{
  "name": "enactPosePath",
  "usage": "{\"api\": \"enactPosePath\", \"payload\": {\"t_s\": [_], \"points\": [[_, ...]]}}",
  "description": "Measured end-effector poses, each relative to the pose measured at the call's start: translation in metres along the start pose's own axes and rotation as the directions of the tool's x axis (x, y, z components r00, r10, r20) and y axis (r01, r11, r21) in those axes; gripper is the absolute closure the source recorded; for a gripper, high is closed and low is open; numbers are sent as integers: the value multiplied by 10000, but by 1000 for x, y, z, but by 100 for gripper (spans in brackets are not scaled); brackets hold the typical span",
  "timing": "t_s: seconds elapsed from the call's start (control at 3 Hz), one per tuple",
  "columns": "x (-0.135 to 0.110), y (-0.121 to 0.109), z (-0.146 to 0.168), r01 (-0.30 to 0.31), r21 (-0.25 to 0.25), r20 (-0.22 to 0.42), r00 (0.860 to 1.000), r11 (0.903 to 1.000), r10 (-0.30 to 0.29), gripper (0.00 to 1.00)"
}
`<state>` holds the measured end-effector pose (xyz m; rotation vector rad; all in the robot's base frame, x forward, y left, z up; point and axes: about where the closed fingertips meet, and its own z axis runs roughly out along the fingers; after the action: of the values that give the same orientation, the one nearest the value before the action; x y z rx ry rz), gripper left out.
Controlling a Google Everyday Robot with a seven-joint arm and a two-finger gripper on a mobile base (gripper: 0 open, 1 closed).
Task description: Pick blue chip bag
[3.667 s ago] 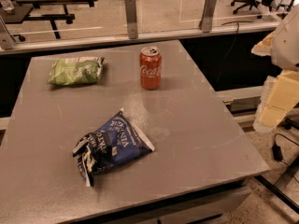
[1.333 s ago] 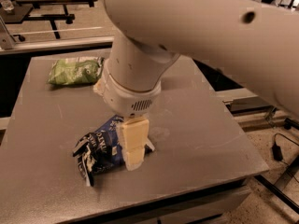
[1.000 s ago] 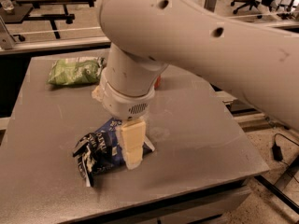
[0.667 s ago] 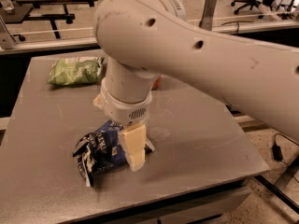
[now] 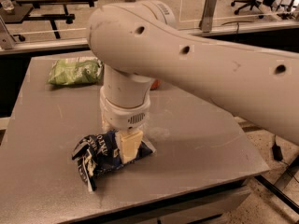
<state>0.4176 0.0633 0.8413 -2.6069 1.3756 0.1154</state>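
— Obstacles over the table [image 5: 205, 148]?

— One: the robot arm [image 5: 201, 64], a thick white span from the right side to the table's centre, covering the middle. Two: the gripper [image 5: 128, 147], down on the blue chip bag [image 5: 99, 152] at front left, closing off the bag's right half. Three: green snack bag [image 5: 74, 71], back left corner. Four: soda can [image 5: 155, 84], only a red sliver showing behind the arm.

— Free room?

— Bare tabletop at front right, along the left edge, and between the two bags.

Green snack bag [image 5: 74, 71], grey table [image 5: 201, 148]
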Motion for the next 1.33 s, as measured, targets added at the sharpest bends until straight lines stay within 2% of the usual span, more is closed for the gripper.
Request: {"api": "enactPosePath", "payload": {"t_s": [0.33,0.67,1.0,1.33], "points": [[2,2,-24,-150,-309,169,9997,9994,155,79],[8,-3,-61,-266,-417,461,9985,9988,285,100],[9,-14,-126,-36,-77,1382,9904,10000,47,100],[0,-31,-168,162,710,1990,9795,9973,-301,100]]}}
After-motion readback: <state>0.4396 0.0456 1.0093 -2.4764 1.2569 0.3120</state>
